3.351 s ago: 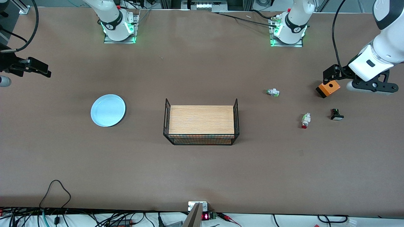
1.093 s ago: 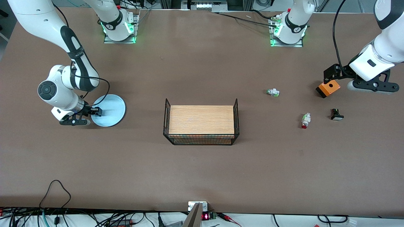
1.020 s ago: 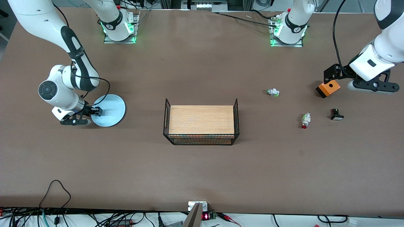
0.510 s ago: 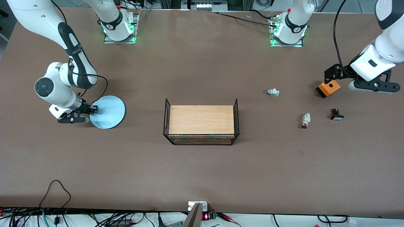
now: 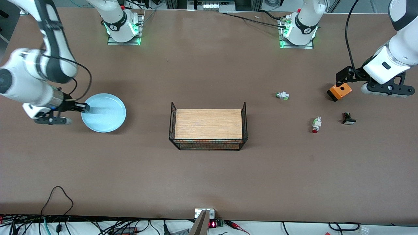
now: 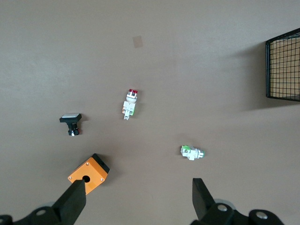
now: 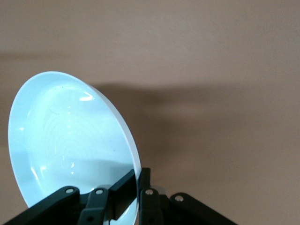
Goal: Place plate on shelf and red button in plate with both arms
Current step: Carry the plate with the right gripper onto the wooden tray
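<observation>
Front view first: your right gripper (image 5: pixel 85 107) pinches the plate (image 5: pixel 104 112) by its rim, raised toward the right arm's end of the table (image 5: pixel 196 176); next carry it, probably to the basket (image 5: pixel 208 130), over its wire walls. Left wrist view: the left gripper (image 6: pixel 138 199), fingers spread, hovers near the orange box (image 6: pixel 88 174); the red button (image 6: pixel 130 103) lies apart, open room around. Right wrist view: the rim sits between closed fingers (image 7: pixel 143 193).

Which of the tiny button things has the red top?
The red button, lying between the wire basket and the black part with the white cap. The other whitish part has a green tip.
</observation>
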Controlling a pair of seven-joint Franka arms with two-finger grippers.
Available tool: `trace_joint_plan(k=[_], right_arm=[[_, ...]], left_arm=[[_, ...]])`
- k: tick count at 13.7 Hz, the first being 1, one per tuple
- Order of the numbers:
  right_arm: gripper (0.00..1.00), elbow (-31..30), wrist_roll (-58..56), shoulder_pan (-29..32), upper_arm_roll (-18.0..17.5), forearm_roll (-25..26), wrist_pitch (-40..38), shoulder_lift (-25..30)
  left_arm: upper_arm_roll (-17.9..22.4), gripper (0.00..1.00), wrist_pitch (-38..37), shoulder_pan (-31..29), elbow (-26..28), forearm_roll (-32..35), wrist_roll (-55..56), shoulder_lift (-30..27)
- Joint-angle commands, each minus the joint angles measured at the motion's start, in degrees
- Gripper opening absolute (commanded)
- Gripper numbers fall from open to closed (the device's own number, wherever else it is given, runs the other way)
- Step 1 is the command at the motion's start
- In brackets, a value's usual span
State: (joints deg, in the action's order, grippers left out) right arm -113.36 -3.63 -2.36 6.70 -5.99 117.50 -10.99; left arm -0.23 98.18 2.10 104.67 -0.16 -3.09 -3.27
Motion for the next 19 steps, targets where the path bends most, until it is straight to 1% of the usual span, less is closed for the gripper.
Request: trace_joint_plan(k=[1, 4, 6, 7, 8, 9, 10, 11, 13, 16, 19], right_arm=[[0.0, 8.82, 6.23, 0.07, -2.47, -2.53, -11.81, 0.88], [0.0, 17.18, 17.82, -0.02, -7.12, -2.71, -20.97, 1.05], [0.0, 21.06, 28.1, -0.02, -11.68, -2.79, -24.41, 1.05], [0.0, 22.38, 33.89, -0.02, -13.8, -4.53, -25.21, 1.05], [0.0, 23.44, 39.95, -0.1, -15.38, -7.51, -25.22, 1.05], [0.0, 24.23, 44.89, -0.54, -16.7, -8.76, -25.22, 1.05], [0.0, 25.11, 49.63, -1.59, -18.02, -8.86, -25.13, 0.97], [0.0, 25.55, 53.42, -3.43, -18.56, -8.77, -24.7, 0.88], [0.0, 26.69, 60.37, -7.64, -18.56, -8.68, -24.08, 0.35], [0.0, 28.19, 71.18, -12.66, -18.56, -8.51, -19.26, -1.75], [0.0, 28.63, 76.3, -16.53, -18.48, -7.46, -14.34, -4.39]], left_arm=[[0.06, 1.0, -1.15, -0.25, -1.04, 0.78, -1.48, 0.11], [0.06, 1.0, -1.15, -0.25, -1.04, 0.78, -1.48, 0.19], [0.06, 1.0, -1.15, -0.25, -1.04, 0.78, -1.48, 0.11], [0.06, 1.0, -1.15, -0.25, -1.04, 0.78, -1.48, 0.19], [0.06, 1.0, -1.15, -0.25, -1.13, 0.87, -1.48, 0.19], [0.06, 1.0, -1.15, -0.25, -1.13, 0.78, -1.48, 0.19], [0.06, 1.0, -1.15, -0.25, -1.13, 0.78, -1.39, 0.19], [0.06, 1.0, -1.15, -0.25, -1.13, 0.78, -1.48, 0.19], [0.06, 1.0, -1.15, -0.25, -1.13, 0.87, -1.39, 0.19], [-0.03, 1.0, -1.15, -0.25, -1.13, 0.78, -1.39, 0.19], [0.06, 1.0, -1.15, -0.25, -1.13, 0.78, -1.39, 0.19]])
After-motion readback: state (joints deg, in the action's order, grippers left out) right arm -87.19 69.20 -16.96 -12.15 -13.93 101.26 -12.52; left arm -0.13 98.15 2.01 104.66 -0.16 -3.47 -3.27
